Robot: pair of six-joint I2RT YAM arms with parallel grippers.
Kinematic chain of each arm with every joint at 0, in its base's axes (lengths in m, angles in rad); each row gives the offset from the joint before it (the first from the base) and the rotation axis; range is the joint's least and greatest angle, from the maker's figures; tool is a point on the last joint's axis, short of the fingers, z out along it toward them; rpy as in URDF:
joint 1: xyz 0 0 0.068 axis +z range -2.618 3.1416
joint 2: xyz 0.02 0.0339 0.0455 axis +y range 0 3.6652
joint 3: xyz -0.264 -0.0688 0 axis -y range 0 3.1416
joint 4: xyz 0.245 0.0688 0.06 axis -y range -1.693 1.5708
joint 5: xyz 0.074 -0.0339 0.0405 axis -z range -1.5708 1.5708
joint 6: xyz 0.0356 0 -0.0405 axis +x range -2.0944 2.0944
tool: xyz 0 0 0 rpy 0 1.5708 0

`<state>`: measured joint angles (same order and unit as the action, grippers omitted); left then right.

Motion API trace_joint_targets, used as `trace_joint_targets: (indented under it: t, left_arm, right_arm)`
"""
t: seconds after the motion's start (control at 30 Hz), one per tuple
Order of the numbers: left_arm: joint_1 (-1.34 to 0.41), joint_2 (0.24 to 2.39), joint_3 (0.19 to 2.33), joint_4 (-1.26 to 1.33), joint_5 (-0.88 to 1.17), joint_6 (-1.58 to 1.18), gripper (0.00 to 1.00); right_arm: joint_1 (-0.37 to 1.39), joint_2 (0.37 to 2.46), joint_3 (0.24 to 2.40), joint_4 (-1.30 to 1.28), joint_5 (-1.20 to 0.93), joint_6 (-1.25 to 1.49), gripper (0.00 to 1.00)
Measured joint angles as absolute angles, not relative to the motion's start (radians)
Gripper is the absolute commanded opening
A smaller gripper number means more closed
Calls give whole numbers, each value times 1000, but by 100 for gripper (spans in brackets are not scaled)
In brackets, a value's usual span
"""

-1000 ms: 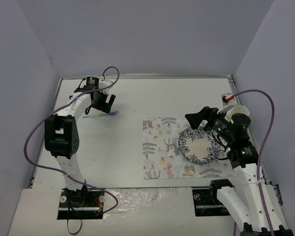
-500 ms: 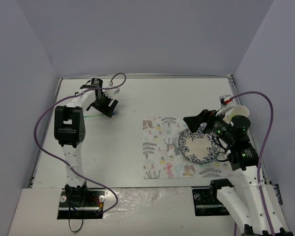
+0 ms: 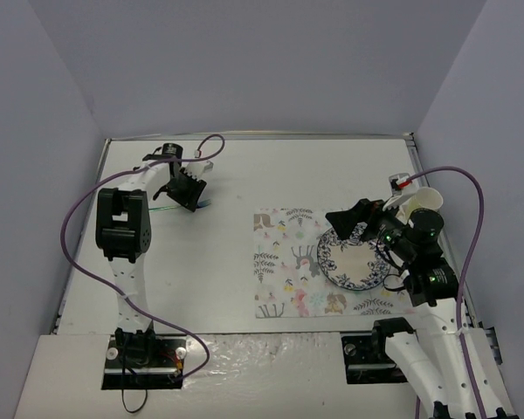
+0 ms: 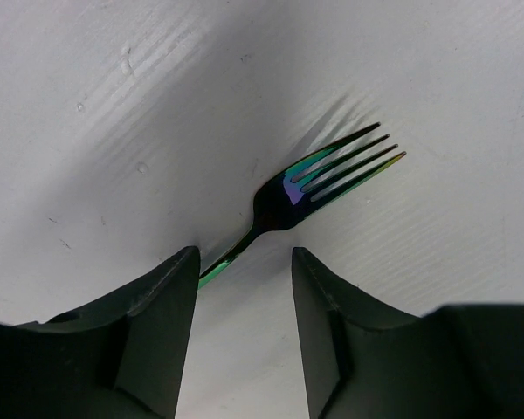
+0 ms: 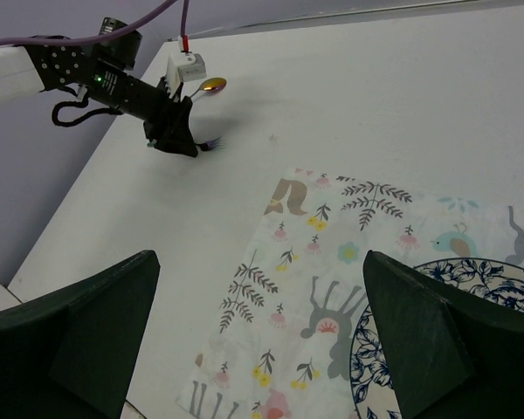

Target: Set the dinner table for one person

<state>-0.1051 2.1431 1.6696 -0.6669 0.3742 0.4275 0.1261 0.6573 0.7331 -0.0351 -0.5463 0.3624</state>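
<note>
An iridescent green-blue fork (image 4: pixel 314 183) lies flat on the white dinner table (image 3: pixel 244 175) at the far left. My left gripper (image 4: pixel 244 262) is low over the fork's handle, which runs under the tip of the left finger (image 4: pixel 157 305). The jaws stand partly apart with bare table between them. From above, the left gripper (image 3: pixel 192 194) covers the fork's middle and the green handle end (image 3: pixel 160 208) and blue tines show. My right gripper (image 5: pixel 262 305) hangs wide open above the printed mat (image 3: pixel 284 262), holding nothing, beside the blue-patterned plate (image 3: pixel 354 257).
A gold-tinted spoon (image 5: pixel 211 85) lies just beyond the left gripper near the table's far left. A white cup (image 3: pixel 424 199) stands at the right edge behind the right arm. Purple walls enclose the table on three sides.
The left gripper has dropped onto the fork and its jaws have narrowed but still stand apart. The left arm's elbow swung upright. The right gripper shifted slightly left, still wide open.
</note>
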Motion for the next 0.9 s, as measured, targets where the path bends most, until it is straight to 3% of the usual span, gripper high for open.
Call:
trace_joint_targets:
  t: [0.33, 0.7, 0.9]
  left_arm:
    - [-113, 2074, 1555, -628, 375, 380, 1]
    - [-185, 1956, 1399, -600, 343, 142, 0]
    - [-365, 1802, 1333, -562, 230, -217, 0]
  right_arm:
    - [126, 609, 723, -42, -546, 363, 100]
    - [126, 551, 696, -56, -540, 366, 100]
    - [126, 519, 701, -87, -524, 361, 100]
